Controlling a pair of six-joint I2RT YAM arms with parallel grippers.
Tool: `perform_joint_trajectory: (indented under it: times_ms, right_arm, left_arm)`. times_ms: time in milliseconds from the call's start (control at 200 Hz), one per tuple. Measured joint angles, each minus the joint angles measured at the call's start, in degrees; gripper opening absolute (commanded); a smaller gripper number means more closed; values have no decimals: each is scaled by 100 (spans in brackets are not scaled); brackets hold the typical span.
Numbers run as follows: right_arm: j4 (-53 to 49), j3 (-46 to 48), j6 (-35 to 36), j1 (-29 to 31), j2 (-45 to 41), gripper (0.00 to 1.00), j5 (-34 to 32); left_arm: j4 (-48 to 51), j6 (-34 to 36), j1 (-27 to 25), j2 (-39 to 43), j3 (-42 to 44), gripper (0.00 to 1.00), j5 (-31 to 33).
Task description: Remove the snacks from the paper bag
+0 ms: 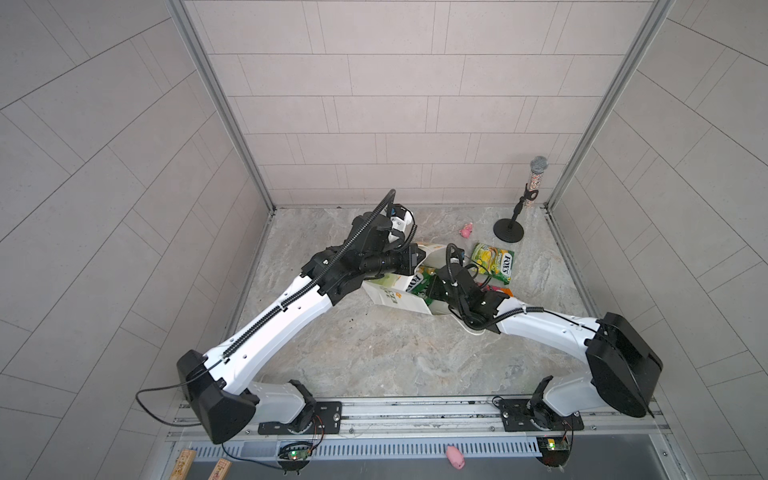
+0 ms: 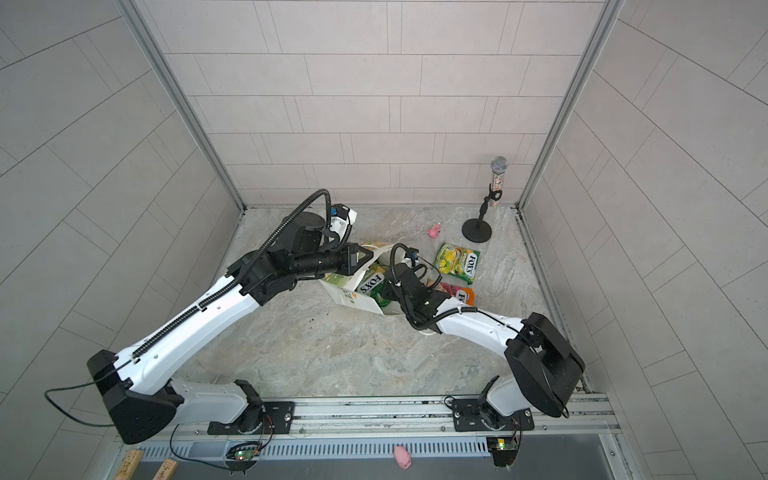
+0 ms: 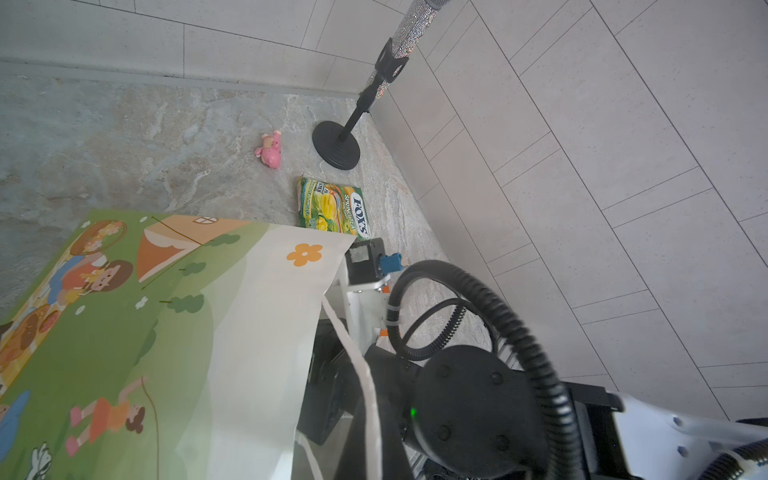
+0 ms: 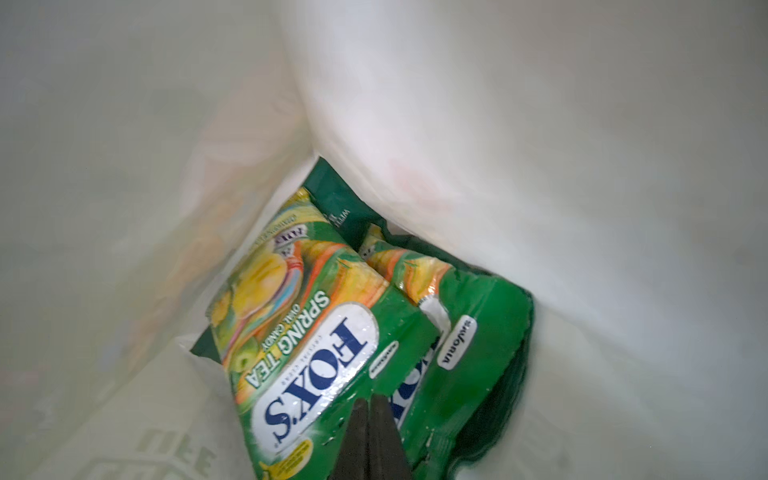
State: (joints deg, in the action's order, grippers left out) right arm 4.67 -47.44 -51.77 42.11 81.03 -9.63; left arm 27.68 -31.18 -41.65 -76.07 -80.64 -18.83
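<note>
Candy packet (image 4: 316, 332): inside paper bag (image 1: 388, 293), centre of table (image 1: 374, 357), long axis toward ten o'clock from my right gripper (image 4: 370, 432), fingers pinched together at its near edge; left gripper (image 1: 417, 258) closed at rim.

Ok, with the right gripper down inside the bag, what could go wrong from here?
The right gripper is shut at the very edge of the top FOX'S packet; so thin a pinch may slip on lifting.
That packet overlaps a second FOX'S packet, which might drag along and drop.
The paper bag leans, seemingly held only at its rim by the left gripper; pulling could tip it.
</note>
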Motion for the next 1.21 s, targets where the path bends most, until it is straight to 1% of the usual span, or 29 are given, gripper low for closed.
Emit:
perform_joint_trajectory:
  times_ms: [210, 380, 450, 575, 685, 840, 1031, 1206]
  right_arm:
    - [164, 120, 103, -153, -535, 0, 131]
    - [4, 144, 140, -295, -680, 0, 214]
    - [-181, 140, 157, -317, -675, 16, 251]
    - [-376, 190, 136, -317, -619, 22, 374]
    - [-417, 332, 111, -317, -490, 23, 472]
    - [-503, 365, 74, -317, -168, 32, 487]
    - [-540, 348, -35, -319, 140, 35, 479]
    - [-533, 225, -122, -352, 247, 35, 442]
  left_arm:
    - [0, 33, 0, 2, 0, 0, 4]
    - [2, 57, 0, 2, 0, 0, 22]
    - [4, 59, 0, 2, 0, 0, 31]
    - [4, 59, 0, 2, 0, 0, 68]
    - [4, 59, 0, 2, 0, 0, 85]
    - [4, 59, 0, 2, 0, 0, 81]
    - [4, 57, 0, 2, 0, 0, 76]
    - [4, 59, 0, 2, 0, 0, 66]
